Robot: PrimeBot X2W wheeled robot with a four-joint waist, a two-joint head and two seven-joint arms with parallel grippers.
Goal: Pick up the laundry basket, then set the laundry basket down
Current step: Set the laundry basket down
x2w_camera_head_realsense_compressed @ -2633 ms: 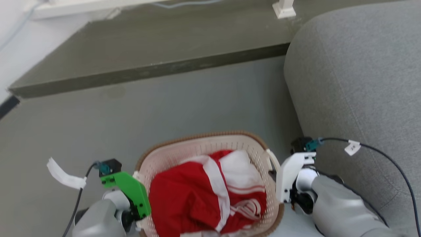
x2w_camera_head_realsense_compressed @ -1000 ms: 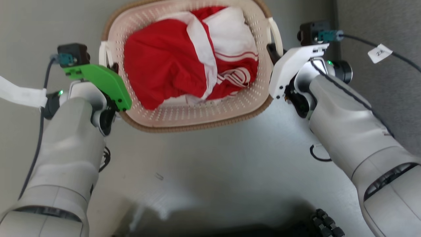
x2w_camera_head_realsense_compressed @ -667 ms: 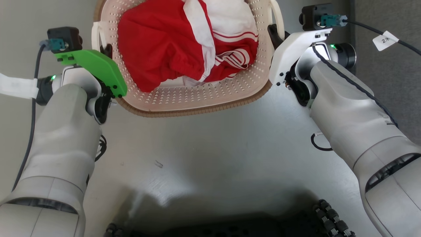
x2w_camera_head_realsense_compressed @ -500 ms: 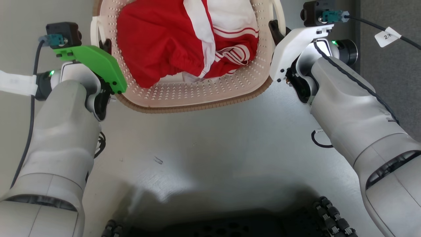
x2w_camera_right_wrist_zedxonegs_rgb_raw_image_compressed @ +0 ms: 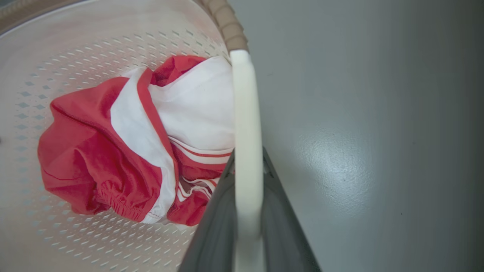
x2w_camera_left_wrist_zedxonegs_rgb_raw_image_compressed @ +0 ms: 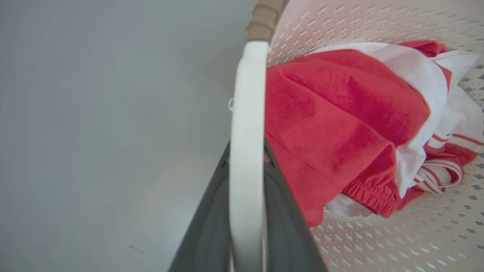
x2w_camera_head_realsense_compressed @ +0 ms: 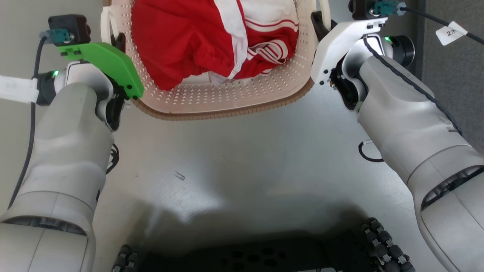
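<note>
- Since a second ago the head view has shifted, so the camera moved. The laundry basket looks slightly larger, but it is being lowered.
- Nearer than the basket is the robot's dark base.
- The left gripper clamps the basket's left handle, and the right gripper clamps its right handle.
- The lowering seems under way; keep the basket level so the red garment stays inside.
- Right of the basket, the grey sofa crowds the right arm.

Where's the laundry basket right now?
Top centre of the head view, the laundry basket is between both arms: left pincer and right pincer each shut on a white side handle.
</note>
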